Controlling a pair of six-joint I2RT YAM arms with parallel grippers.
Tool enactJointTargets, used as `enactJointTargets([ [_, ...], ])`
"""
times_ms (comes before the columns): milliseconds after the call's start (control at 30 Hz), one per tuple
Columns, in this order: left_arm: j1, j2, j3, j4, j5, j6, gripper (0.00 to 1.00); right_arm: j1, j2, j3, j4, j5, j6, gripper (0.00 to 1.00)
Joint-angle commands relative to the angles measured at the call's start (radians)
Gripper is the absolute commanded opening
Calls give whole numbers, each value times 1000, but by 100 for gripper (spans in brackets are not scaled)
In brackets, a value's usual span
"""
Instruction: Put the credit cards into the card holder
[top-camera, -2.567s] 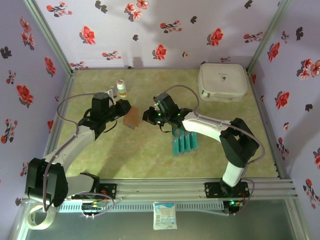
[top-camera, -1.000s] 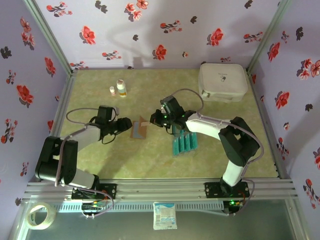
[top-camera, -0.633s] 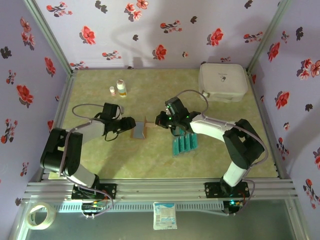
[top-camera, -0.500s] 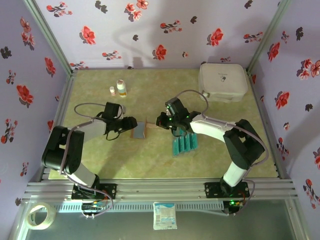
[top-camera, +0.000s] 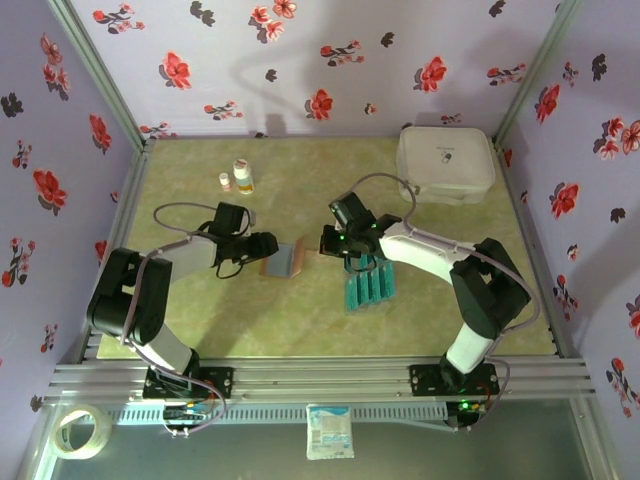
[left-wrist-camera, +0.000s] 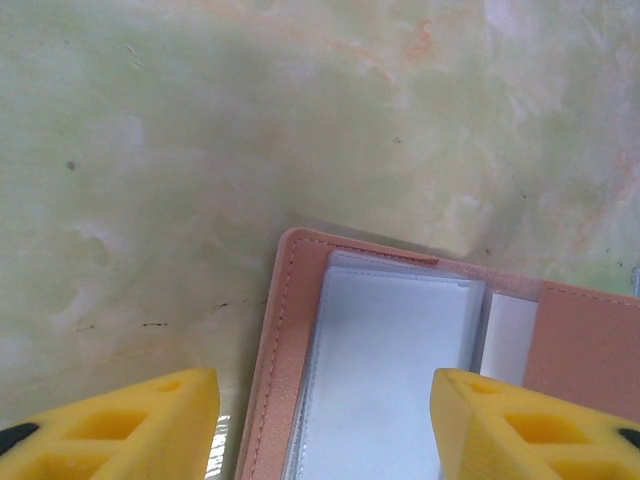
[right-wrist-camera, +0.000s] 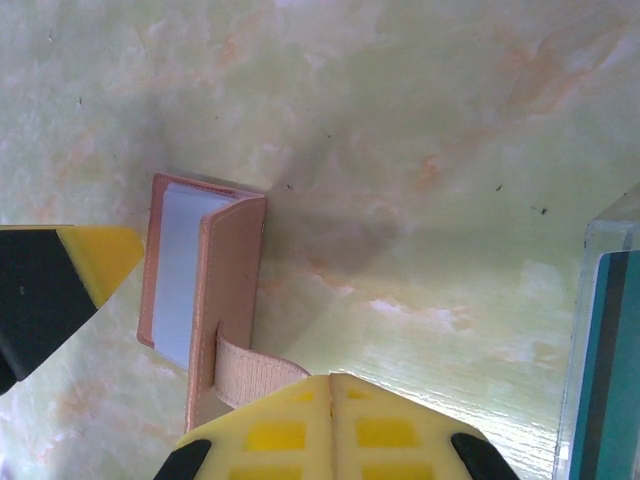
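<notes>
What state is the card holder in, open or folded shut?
Open: the card holder shows its pale inner pockets, uncovered, in the left wrist view.

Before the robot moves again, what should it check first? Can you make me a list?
1. Card holder on the table, open, pockets showing: ok.
2. Left gripper jaws apart, one on each side of the holder's near edge: ok.
3. Right gripper ready to pick up a card: not ok, its jaws are shut and hold no card.
4. Credit cards in a row close to the right gripper: ok.
5. The holder's strap free of the right jaws: cannot tell.
</notes>
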Motion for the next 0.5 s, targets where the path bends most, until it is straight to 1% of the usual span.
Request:
enactJointTargets([
  [0, -6, 14, 27, -37, -29, 30, 58, -7, 15, 33, -39, 32, -33, 0],
  [200, -7, 8, 44, -73, -55, 52, 59, -4, 34, 71, -109, 90, -80, 0],
  [467, -9, 21, 43, -71, -54, 59, 61, 0, 79, 96, -100, 74, -76, 0],
])
